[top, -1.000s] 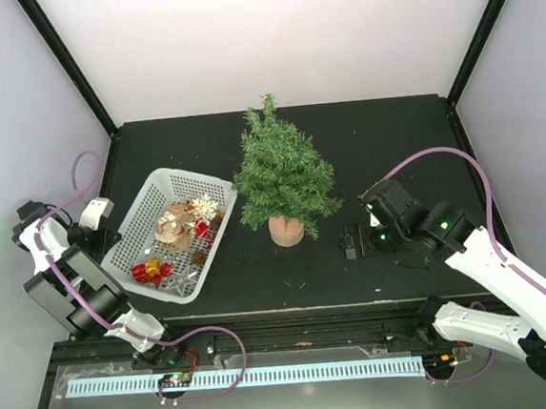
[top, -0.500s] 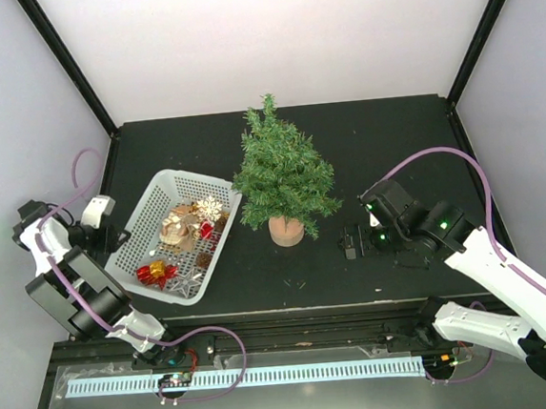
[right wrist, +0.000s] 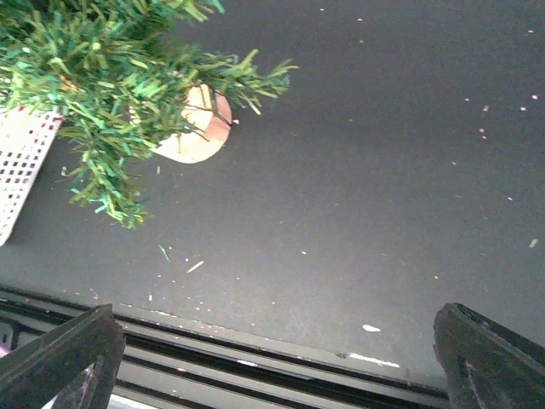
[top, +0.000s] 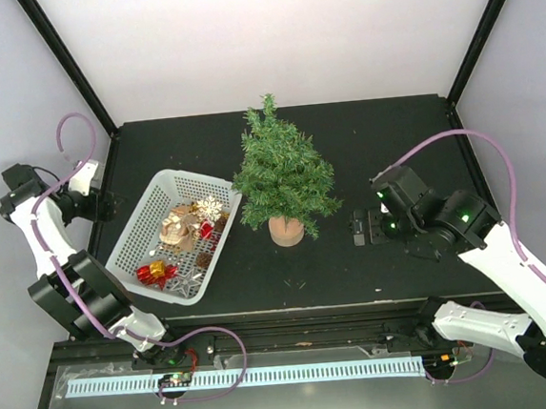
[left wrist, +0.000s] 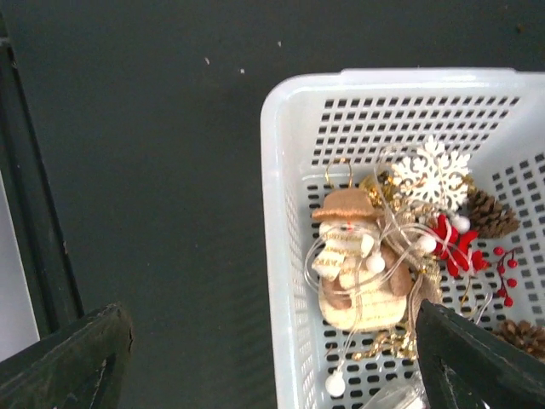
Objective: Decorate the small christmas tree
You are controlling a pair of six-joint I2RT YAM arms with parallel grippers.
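Observation:
The small christmas tree stands mid-table on its tan round base; the right wrist view shows its lower branches and base at upper left. Left of it, a white basket holds ornaments: a snowman figure, a white snowflake, red berries and a pinecone. My left gripper hovers open over the basket's left rim, its fingers wide apart and empty. Open too, my right gripper hangs over bare mat right of the tree.
Red gift ornaments and a silver star lie at the basket's near end. Black frame posts flank the mat. The table's front rail runs in front of my right gripper. Loose needles are scattered before the tree.
My left gripper has opened and its arm has drawn back up and to the left of the basket, which shifted slightly right. The right arm has edged to the right.

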